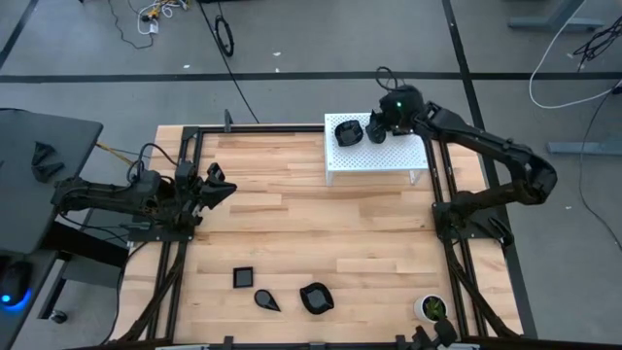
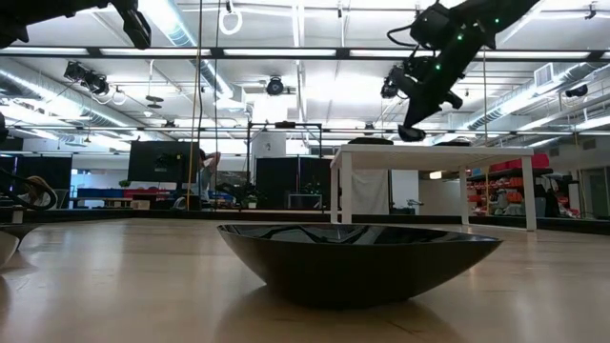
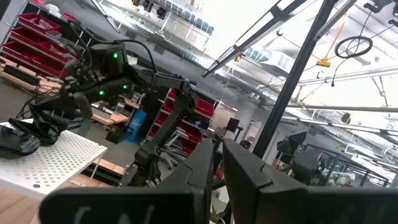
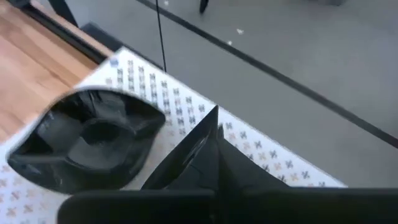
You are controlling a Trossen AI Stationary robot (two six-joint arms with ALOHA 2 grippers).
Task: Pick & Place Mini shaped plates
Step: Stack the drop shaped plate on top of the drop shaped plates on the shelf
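Showing what the high view hides, the right wrist view has the right pincer [image 4: 214,134] closed on a black mini plate, beside stacked mini shaped plates [image 4: 87,146].

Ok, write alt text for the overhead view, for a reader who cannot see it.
The right pincer hangs shut over a white perforated stand that bears a stack of black plates. Three more mini plates, square, teardrop and rounded, lie along the wooden table's near edge, while the left pincer waits at the left side.
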